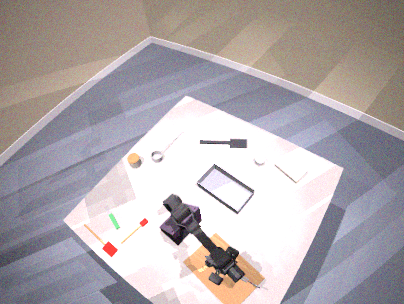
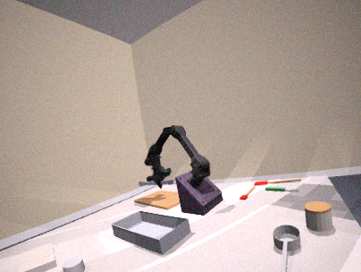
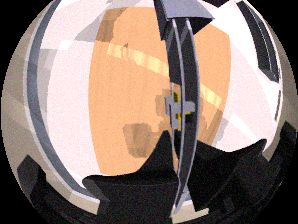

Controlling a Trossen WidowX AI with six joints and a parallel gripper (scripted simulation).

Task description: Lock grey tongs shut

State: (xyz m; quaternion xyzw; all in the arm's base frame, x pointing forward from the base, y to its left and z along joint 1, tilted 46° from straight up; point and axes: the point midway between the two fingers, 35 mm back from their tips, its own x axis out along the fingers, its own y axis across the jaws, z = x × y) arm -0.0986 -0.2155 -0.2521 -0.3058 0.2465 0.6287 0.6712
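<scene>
The grey tongs (image 1: 255,284) (image 2: 147,183) (image 3: 190,65) are held between the fingers of my gripper (image 1: 225,266) (image 2: 160,184) (image 3: 169,133). The gripper is shut on them. They lie about level above the wooden board (image 1: 225,292) (image 2: 149,200) (image 3: 125,90), with a gap below them. In the wrist view their two arms run close together, almost side by side, with a wide grey end at the top. Whether the hinge lock is engaged cannot be seen. The roasting tin (image 1: 218,199) (image 2: 136,237) stands apart from the board, with no tongs across it.
The purple arm base (image 2: 192,197) stands beside the board. A dark spatula (image 1: 238,143), a strainer (image 1: 157,156) (image 2: 287,242), an orange-topped jar (image 1: 134,160) (image 2: 318,216) and a pale block (image 1: 291,170) lie farther off. Red-headed tools (image 1: 110,249) and a green-handled tool (image 1: 114,221) lie on the other side.
</scene>
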